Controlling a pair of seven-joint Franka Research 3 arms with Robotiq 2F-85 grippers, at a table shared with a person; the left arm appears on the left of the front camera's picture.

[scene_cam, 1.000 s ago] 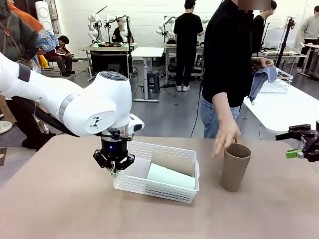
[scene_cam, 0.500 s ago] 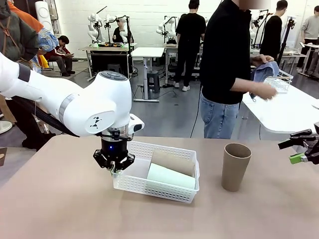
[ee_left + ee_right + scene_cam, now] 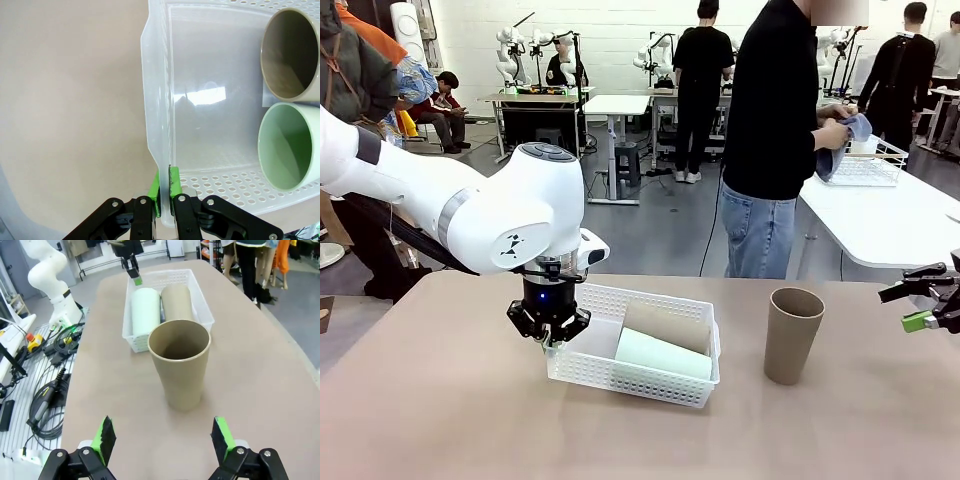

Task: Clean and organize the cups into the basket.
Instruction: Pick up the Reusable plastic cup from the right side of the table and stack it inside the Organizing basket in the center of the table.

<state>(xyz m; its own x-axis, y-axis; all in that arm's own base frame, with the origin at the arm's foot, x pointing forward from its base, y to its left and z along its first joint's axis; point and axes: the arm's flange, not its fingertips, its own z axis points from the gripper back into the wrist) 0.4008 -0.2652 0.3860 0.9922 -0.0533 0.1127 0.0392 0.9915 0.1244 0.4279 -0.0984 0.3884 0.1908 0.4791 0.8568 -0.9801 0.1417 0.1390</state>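
Front view showed the left gripper [image 3: 549,343] at left, its jaws clamped on the near-left corner rim of the white basket [image 3: 620,376] on the table [image 3: 440,420]. Inside lay a mint-green cup [image 3: 663,354] and a tan cup [image 3: 667,326], side by side. Right of the basket and apart from it, a second tan cup [image 3: 792,335] stood upright. At far right the right gripper [image 3: 921,298] hung with jaws wide apart, holding nothing.

Right gripper [image 3: 898,308] clipped by the front view's edge, mint cup [image 3: 290,145] and tan cup [image 3: 291,52] by the left wrist view's.
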